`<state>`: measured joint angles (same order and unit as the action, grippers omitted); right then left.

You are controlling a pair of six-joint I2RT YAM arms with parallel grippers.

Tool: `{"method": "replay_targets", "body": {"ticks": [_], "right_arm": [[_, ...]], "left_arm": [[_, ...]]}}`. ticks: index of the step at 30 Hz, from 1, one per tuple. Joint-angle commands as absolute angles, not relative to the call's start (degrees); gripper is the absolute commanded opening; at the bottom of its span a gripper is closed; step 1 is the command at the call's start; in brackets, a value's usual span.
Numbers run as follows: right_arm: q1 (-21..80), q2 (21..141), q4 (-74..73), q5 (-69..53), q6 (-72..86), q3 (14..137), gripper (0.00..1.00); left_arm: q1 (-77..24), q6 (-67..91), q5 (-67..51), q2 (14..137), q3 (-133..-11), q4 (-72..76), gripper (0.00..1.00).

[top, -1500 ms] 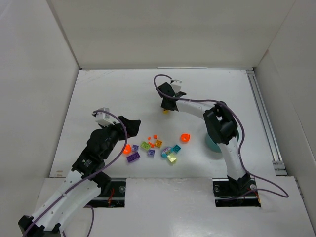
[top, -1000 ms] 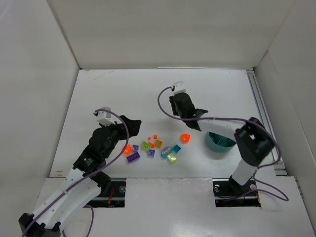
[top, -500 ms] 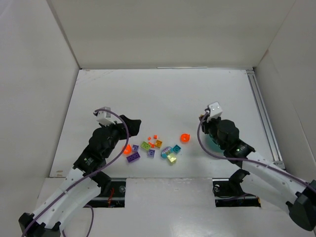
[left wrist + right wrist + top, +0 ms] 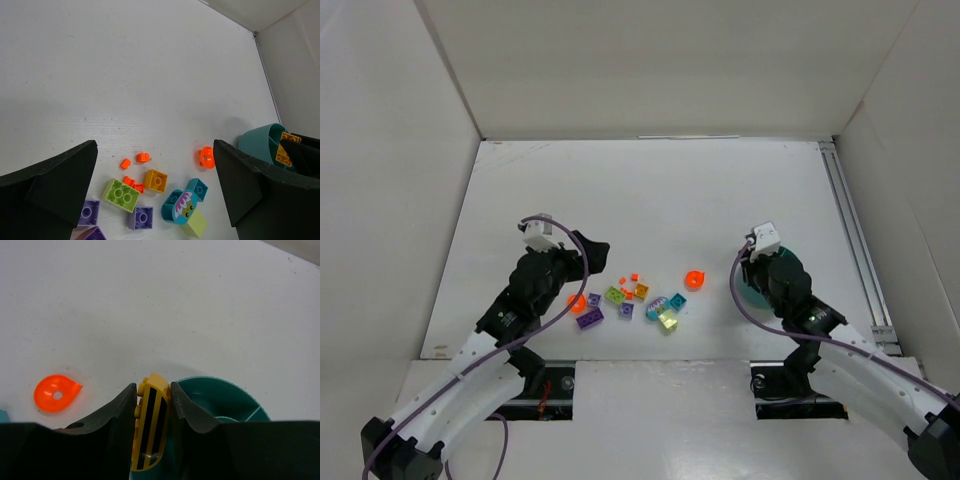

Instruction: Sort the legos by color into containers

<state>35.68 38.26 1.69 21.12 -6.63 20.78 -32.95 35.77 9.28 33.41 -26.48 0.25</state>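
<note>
The teal bowl (image 4: 225, 399) has my right hand (image 4: 152, 390) at its left rim, my left hand (image 4: 155, 145) is spread wide over loose bricks (image 4: 156, 180) left of the bowl, and my right fingers pinch a yellow striped brick (image 4: 150, 427), an orange ring (image 4: 56, 393) just left of it.

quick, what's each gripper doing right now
left gripper: open, holding nothing
right gripper: closed on a yellow black-striped brick, at the teal bowl rim
</note>
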Motion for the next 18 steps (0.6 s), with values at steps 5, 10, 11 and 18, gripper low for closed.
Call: {"method": "replay_targets", "body": {"ticks": [5,10,11,18], "right_arm": [[35.51,35.77,0.45,24.96,-5.8,19.08,0.2],[35.51,33.93,0.44,25.49,-6.42,18.54,0.27],[35.51,33.93,0.44,25.49,-6.42,17.94,0.27],[35.51,31.56,-0.61,25.49,-6.94,16.88,0.48]], "left_arm": [[-33.13,34.8,10.19,33.57,-26.28,3.08,1.0],[-33.13,34.8,10.2,35.33,-26.89,3.08,1.0],[-33.13,34.8,10.72,35.33,-26.89,3.08,1.0],[-33.13,35.33,9.59,40.16,-29.09,1.33,1.0]]}}
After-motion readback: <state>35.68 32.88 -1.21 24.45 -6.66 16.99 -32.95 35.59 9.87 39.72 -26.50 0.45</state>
